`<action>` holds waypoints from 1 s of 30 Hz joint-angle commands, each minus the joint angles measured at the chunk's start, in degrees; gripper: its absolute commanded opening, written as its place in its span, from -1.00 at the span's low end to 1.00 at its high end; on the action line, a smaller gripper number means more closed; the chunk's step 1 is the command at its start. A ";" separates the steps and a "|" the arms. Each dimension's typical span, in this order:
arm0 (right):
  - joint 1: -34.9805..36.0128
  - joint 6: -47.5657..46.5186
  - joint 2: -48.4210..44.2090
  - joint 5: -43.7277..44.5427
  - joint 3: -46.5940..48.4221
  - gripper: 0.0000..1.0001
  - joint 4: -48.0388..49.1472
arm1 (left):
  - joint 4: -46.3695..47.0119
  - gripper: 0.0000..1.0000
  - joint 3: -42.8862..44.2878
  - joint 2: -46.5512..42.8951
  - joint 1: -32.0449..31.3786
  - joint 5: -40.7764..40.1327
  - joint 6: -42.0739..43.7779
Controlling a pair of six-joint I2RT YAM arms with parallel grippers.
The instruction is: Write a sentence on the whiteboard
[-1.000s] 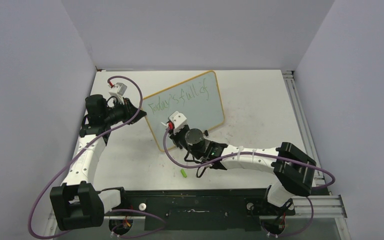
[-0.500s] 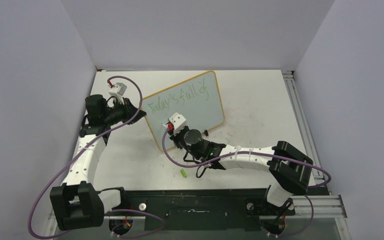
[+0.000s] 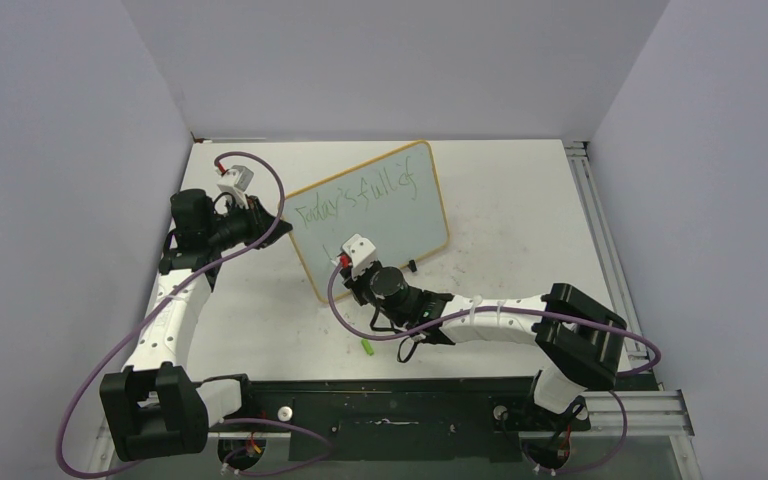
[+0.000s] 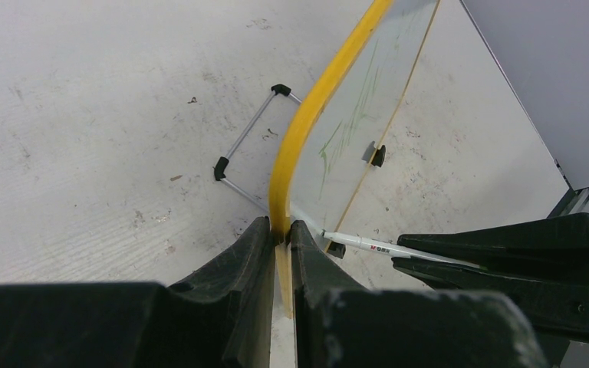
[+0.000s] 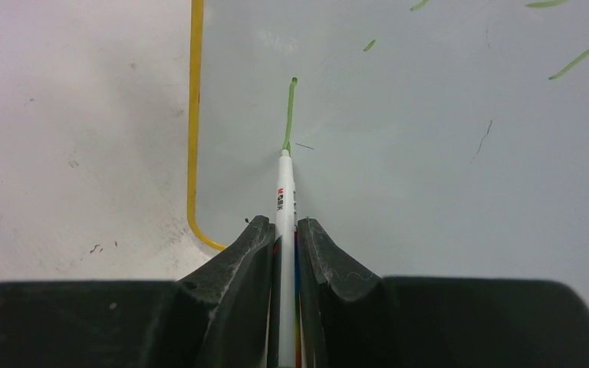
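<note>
The whiteboard (image 3: 400, 215) stands tilted on the table, pale grey with a yellow frame (image 4: 307, 115). The sentence (image 3: 355, 197) runs along its top in thin green words, roughly "Today's full of". My left gripper (image 3: 282, 222) (image 4: 282, 230) is shut on the board's left frame edge. My right gripper (image 3: 350, 265) (image 5: 285, 230) is shut on a white marker (image 5: 284, 192). The marker's tip touches the board near its lower left corner, at the bottom end of a short vertical green stroke (image 5: 288, 115). The left wrist view shows the marker (image 4: 368, 244) meeting the board.
A small green marker cap (image 3: 368, 347) lies on the table in front of the board. A black clip foot (image 3: 412, 266) holds the board's lower edge. Behind the board a wire stand (image 4: 245, 134) rests on the scuffed tabletop. Metal rails (image 3: 600, 240) line the right side.
My right gripper has slid a little toward the near edge with the marker, drawing the short green stroke downward. The left gripper and the board have stayed put.
</note>
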 commanded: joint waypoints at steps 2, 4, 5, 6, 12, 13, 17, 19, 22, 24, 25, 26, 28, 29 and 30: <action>-0.14 0.68 -2.30 3.82 -0.05 -0.89 2.25 | 0.74 -1.00 1.43 -0.79 -0.01 -0.46 0.90; -0.13 0.61 -2.32 4.20 0.37 -0.89 2.70 | 0.73 -1.00 1.45 -0.73 -0.03 -0.42 0.90; -0.13 0.49 -2.24 4.25 0.62 -0.89 2.84 | 0.74 -1.00 1.46 -0.74 -0.03 -0.47 0.90; -0.13 0.31 -2.19 4.43 0.89 -0.89 3.00 | 0.73 -1.00 1.46 -0.76 0.04 -0.46 0.90; -0.55 -0.54 -2.24 5.47 2.02 -0.89 3.62 | 0.73 -1.00 1.43 -0.81 -0.03 -0.46 0.90; -0.69 -0.57 -2.38 5.65 2.03 -0.89 3.67 | 0.73 -1.00 1.45 -0.84 -0.03 -0.45 0.90; -1.06 -0.69 -3.01 6.16 1.79 -0.89 3.69 | 0.73 -1.00 1.46 -0.97 -0.03 -0.43 0.97; -1.19 -0.65 -3.44 6.53 1.49 -0.89 3.73 | 0.73 -1.00 1.46 -0.98 0.06 -0.39 0.97; -1.48 -0.46 -3.84 6.74 1.09 -0.89 3.76 | 0.73 -1.00 1.43 -0.96 -0.03 -0.44 0.91; -1.61 -0.26 -3.62 6.80 0.99 -0.89 3.59 | 0.73 -1.00 1.44 -0.93 0.03 -0.40 0.92; -1.64 -0.03 -3.65 6.74 0.85 -0.89 3.47 | 0.73 -1.00 1.42 -0.92 0.02 -0.39 0.92; -1.67 0.17 -3.53 6.73 0.68 -0.89 3.43 | 0.73 -1.00 1.45 -0.91 0.00 -0.45 0.96; -1.67 0.59 -3.37 6.49 0.26 -0.89 2.93 | 0.73 -1.00 1.46 -0.89 -0.02 -0.45 0.92; -1.67 0.86 -3.33 6.33 0.08 -0.89 2.65 | 0.73 -1.00 1.45 -0.89 -0.02 -0.40 0.95; -1.65 0.98 -3.28 6.21 -0.26 -0.89 2.37 | 0.73 -1.00 1.43 -0.88 -0.03 -0.45 0.93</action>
